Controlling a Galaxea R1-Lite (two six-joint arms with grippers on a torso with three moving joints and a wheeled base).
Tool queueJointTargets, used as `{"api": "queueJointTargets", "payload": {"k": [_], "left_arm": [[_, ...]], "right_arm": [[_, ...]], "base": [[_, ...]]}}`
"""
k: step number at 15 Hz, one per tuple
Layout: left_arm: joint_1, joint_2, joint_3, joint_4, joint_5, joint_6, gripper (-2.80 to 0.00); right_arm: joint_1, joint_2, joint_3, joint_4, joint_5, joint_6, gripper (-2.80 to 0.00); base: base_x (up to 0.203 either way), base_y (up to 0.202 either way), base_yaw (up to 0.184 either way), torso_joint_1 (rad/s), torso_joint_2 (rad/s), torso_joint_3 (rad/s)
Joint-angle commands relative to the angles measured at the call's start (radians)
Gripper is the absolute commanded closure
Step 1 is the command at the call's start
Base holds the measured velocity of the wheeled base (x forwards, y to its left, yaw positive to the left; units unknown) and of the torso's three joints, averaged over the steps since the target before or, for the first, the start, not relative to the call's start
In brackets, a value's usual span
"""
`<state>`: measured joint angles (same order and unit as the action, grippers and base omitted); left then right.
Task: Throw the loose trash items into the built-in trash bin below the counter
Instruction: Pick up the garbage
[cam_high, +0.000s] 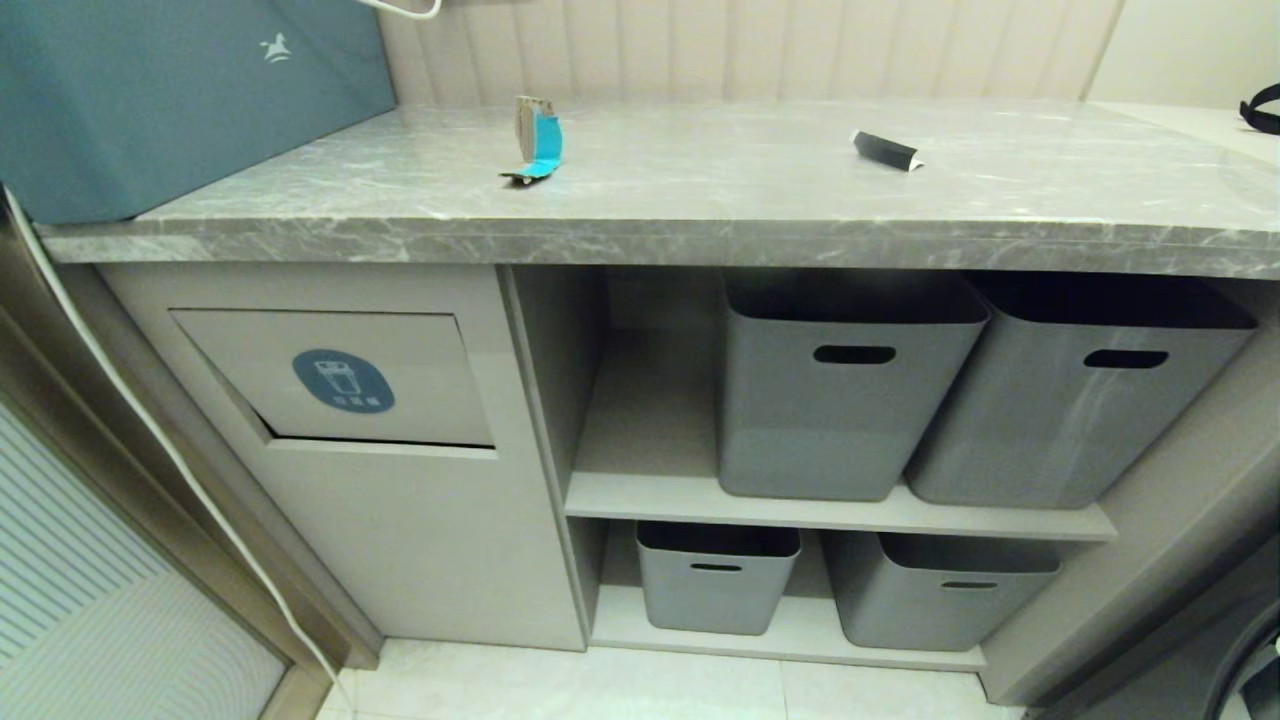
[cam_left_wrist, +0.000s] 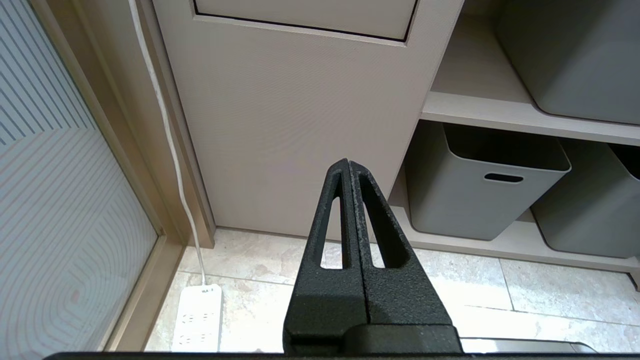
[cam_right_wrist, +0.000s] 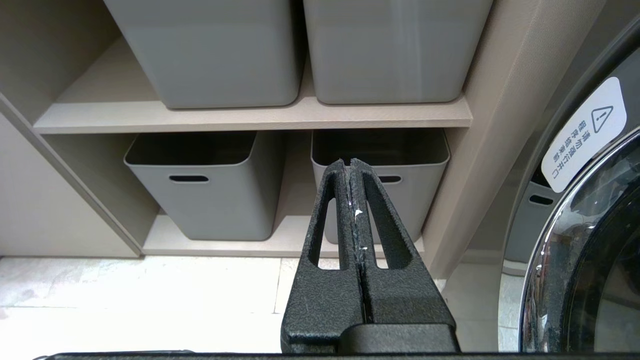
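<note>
Trash lies on the counter (cam_high: 700, 200), a thick grey slab with white veins: a tan cardboard scrap (cam_high: 535, 140) with a bright blue strip stands up near the counter's back left, and a slim black wrapper (cam_high: 885, 150) with a white end lies flat well to the right of it. Both are apart from each other and from everything else. At the counter's left end sits a teal box (cam_high: 180, 90) with a small white horse logo. Behind the counter runs a pale ribbed wall panel.

Below the counter, at its left, is the bin (cam_high: 340, 378): a beige panel with a rectangular flap, closed, bearing a round blue sticker with a white bin icon and small characters too tiny to read. Right of the bin, open shelves hold four grey tubs (cam_high: 840, 390) with slot handles, two above and two below. The floor (cam_left_wrist: 250, 270) is pale stone tile. A white cable runs down beside the bin to a power strip (cam_left_wrist: 197, 320) on the floor. Right of the shelves stands a washer (cam_right_wrist: 580, 240) with a white warning label, its print unreadable.

The left gripper (cam_left_wrist: 348, 162) hangs low before the bin panel, fingers pressed together, holding nothing. The right gripper (cam_right_wrist: 350, 162) hangs before the lower tubs, likewise closed and empty.
</note>
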<state>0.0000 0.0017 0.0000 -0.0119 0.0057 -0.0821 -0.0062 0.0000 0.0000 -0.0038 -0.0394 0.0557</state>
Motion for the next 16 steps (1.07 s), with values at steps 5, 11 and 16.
{"api": "queueJointTargets", "payload": {"k": [5, 11, 16], "left_arm": [[0.000, 0.001, 0.002, 0.000, 0.000, -0.001, 0.00], [0.000, 0.001, 0.002, 0.000, 0.000, 0.001, 0.00], [0.000, 0.001, 0.002, 0.005, -0.007, 0.046, 0.00]], "right_arm": [[0.000, 0.000, 0.002, -0.001, -0.001, 0.001, 0.00], [0.000, 0.000, 0.002, -0.001, -0.001, 0.001, 0.00], [0.000, 0.000, 0.002, -0.001, -0.001, 0.001, 0.00]], "base": [[0.000, 0.000, 0.000, 0.000, 0.00, 0.000], [0.000, 0.000, 0.000, 0.000, 0.00, 0.000], [0.000, 0.000, 0.000, 0.000, 0.00, 0.000]]}}
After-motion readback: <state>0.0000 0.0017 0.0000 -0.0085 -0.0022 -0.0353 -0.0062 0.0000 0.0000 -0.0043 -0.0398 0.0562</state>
